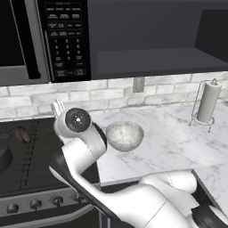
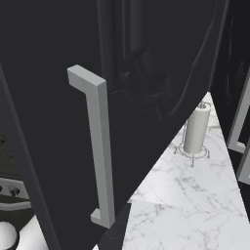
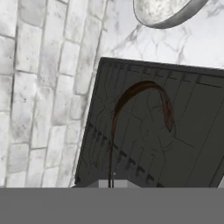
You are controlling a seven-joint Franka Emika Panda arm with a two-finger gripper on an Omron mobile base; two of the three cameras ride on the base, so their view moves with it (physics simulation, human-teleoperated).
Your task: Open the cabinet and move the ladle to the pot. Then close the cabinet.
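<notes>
The cabinet [image 1: 156, 60] on the wall stands open, with its dark shelf bare. Its ornate door [image 2: 146, 73] with the silver bar handle [image 2: 100, 151] swings out close to the right base camera. My gripper [image 1: 58, 107] hangs over the back right of the stove. In the hand view the thin brown outline of the ladle [image 3: 148, 83] rises from between the fingers, so the gripper looks shut on it. A brownish oval [image 1: 22, 133] over the grates may be its cup. A dark curve of the pot [image 1: 2, 156] shows at the left edge.
A pale speckled bowl [image 1: 124, 135] [image 3: 166, 13] sits on the marble counter just right of the stove [image 1: 31, 156]. A paper towel holder [image 1: 208, 101] [image 2: 197, 128] stands at the back right. The black microwave [image 1: 44, 35] hangs above the stove. The brick wall [image 3: 39, 87] is close behind.
</notes>
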